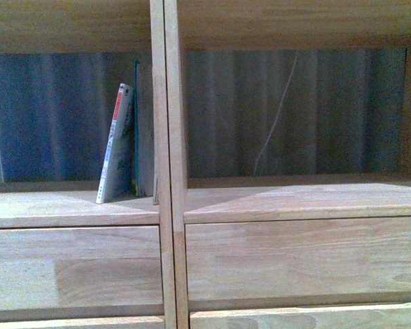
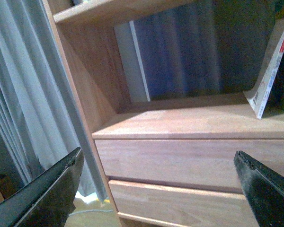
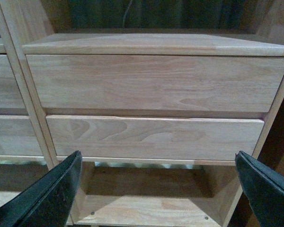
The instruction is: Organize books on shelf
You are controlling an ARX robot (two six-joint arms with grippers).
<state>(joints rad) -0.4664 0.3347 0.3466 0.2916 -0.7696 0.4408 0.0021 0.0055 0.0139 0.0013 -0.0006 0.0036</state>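
The white-spined paperback leans on the teal-edged dark volume at the right end of the bookcase's left shelf board. Both claws, left gripper and right gripper, are spread and empty. Bring the left one in level and pinch the spine high to stand it upright.

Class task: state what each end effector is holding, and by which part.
Nothing is held. The left end effector and right end effector are both open and empty; the paperback leans on the shelf.
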